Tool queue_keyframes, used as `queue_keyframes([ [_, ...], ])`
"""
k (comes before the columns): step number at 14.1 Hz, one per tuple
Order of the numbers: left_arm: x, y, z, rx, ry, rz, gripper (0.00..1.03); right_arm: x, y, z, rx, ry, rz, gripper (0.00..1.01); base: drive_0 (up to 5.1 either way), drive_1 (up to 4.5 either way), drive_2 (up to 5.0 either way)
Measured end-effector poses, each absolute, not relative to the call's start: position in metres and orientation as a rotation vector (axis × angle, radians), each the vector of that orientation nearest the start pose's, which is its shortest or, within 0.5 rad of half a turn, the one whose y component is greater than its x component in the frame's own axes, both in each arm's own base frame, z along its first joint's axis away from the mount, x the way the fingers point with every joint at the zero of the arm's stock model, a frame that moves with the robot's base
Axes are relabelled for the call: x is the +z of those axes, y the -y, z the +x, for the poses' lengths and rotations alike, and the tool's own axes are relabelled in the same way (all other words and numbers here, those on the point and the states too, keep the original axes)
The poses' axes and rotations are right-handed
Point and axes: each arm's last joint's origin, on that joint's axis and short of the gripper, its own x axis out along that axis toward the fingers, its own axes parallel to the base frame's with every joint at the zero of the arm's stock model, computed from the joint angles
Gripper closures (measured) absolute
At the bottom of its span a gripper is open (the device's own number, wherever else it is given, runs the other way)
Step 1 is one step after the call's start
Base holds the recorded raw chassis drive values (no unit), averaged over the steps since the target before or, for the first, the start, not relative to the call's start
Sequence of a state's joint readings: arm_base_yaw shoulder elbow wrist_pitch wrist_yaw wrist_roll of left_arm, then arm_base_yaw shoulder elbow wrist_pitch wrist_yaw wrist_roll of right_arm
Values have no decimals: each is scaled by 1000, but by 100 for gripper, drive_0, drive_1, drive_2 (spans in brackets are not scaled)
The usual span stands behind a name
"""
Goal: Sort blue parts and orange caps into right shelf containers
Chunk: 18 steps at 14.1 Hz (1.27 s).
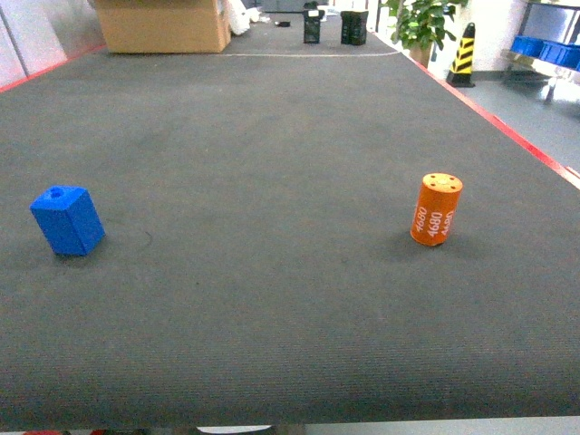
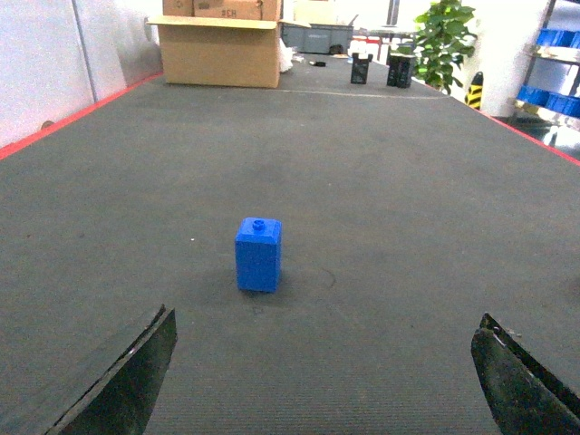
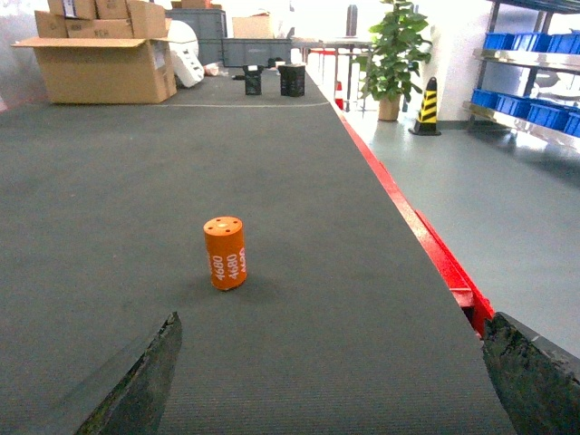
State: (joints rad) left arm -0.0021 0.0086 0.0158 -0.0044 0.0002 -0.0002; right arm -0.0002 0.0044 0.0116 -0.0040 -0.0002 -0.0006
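A small bright blue plastic block (image 1: pixel 67 219) stands upright at the left of the dark ribbed mat (image 1: pixel 272 163); an orange "4680" cylinder cap (image 1: pixel 436 208) stands well apart at right. The left gripper (image 2: pixel 326 381) and the right gripper (image 3: pixel 331 376) are both spread wide, grasping nothing.

Blue part (image 1: pixel 68 220) left, orange cap (image 1: pixel 436 209) right, upright, well apart.

Open belt (image 1: pixel 272 299) all around upright blue part (image 1: pixel 68 220) and orange cap (image 1: pixel 436 209), well apart.
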Motion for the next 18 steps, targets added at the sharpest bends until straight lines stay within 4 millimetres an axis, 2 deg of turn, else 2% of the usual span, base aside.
queue_keyframes([
  [18, 168, 0, 97, -2, 3, 0, 5, 167, 0, 97, 0, 3, -1, 3, 0, 0, 0],
])
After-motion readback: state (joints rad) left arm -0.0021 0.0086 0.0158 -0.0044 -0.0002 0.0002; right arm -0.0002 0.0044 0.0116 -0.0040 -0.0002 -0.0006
